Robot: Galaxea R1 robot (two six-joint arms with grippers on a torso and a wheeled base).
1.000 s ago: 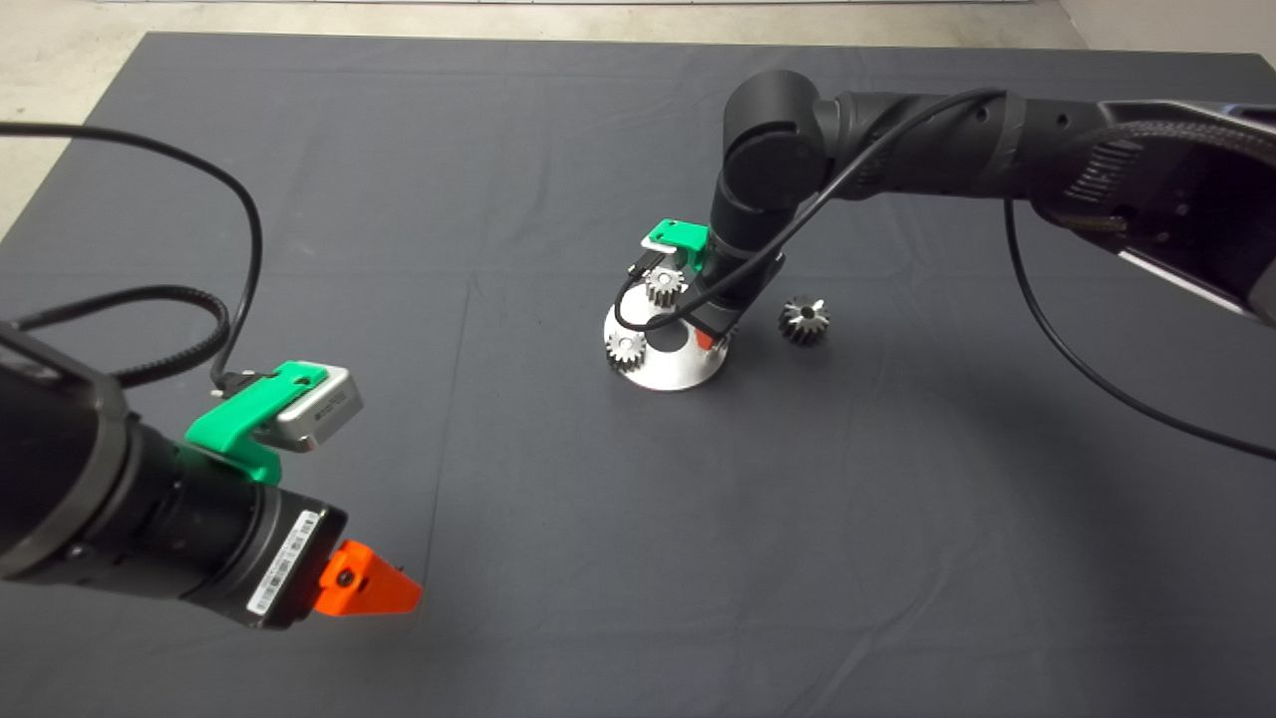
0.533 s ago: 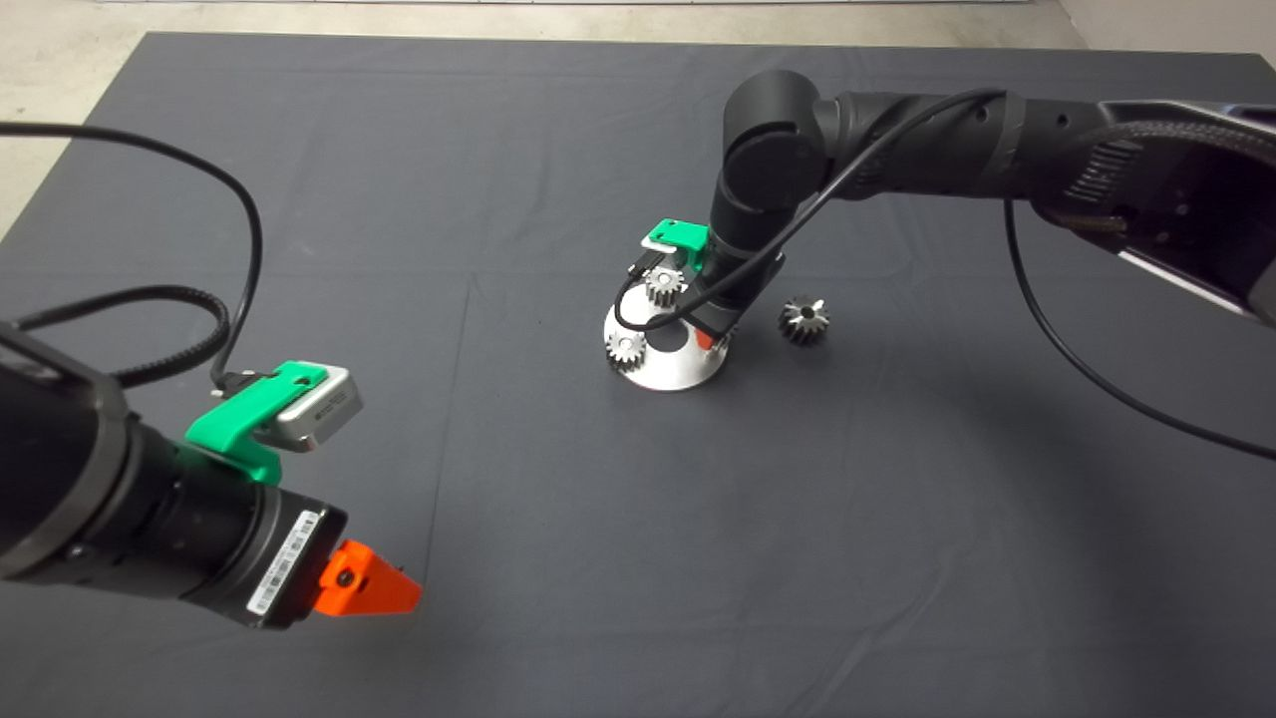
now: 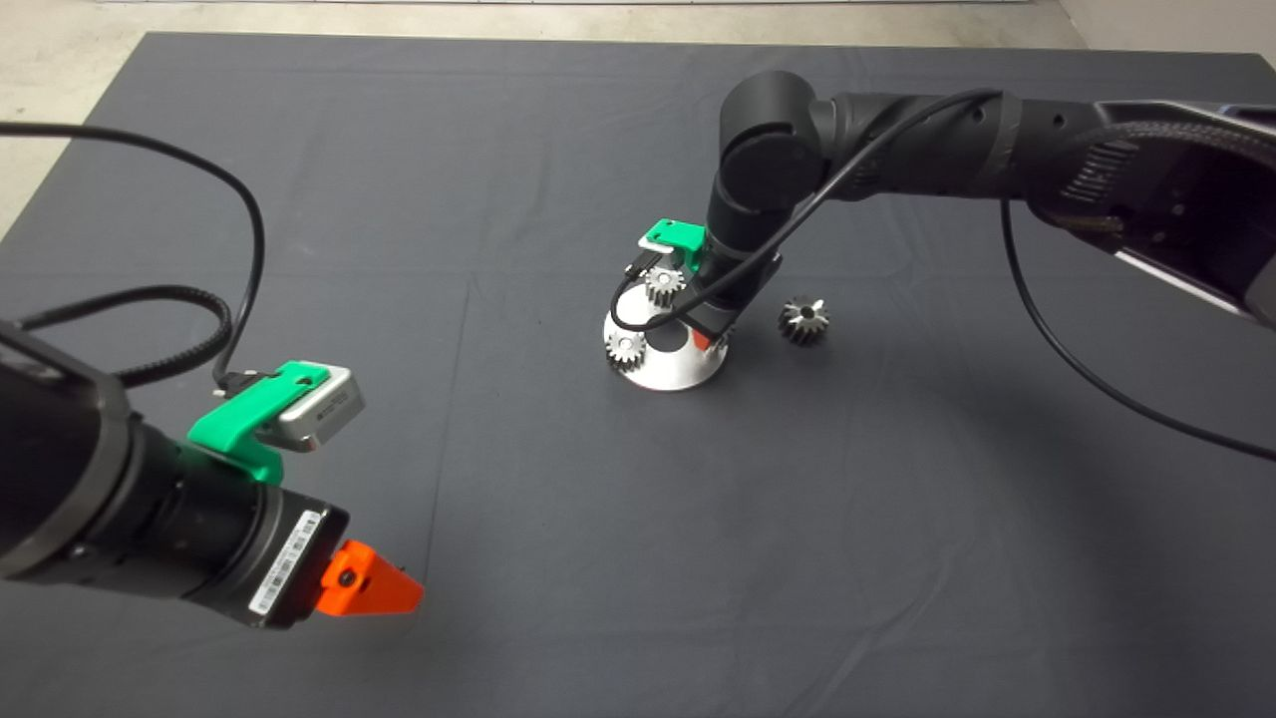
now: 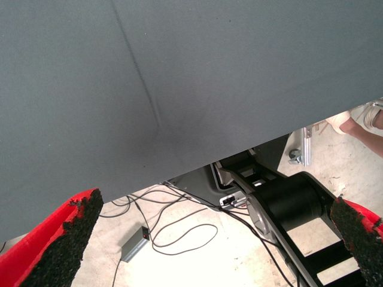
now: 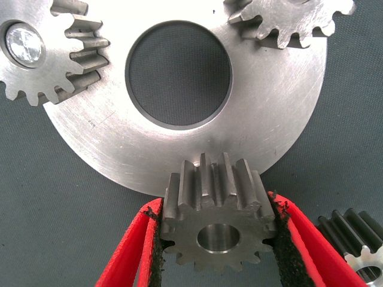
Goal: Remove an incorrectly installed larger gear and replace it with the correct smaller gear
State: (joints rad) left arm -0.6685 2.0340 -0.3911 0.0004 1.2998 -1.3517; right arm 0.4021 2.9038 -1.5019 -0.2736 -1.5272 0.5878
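Note:
My right gripper is shut on the smaller gear, a grey flat-faced gear with a round centre hole. It holds the gear at the rim of the round silver plate. In the head view the right gripper is at the plate's right edge and its wrist hides this gear. The larger gear, cone-like with long bright teeth, lies on the mat just right of the plate; it also shows in the right wrist view. My left gripper is open and empty, parked at the lower left.
Two light silver gears sit on the plate around its dark centre hole. The left wrist view shows the mat's edge, floor cables, the robot's base and a person's shoe.
The right arm has shifted very slightly to the left over the plate. Nothing else has moved.

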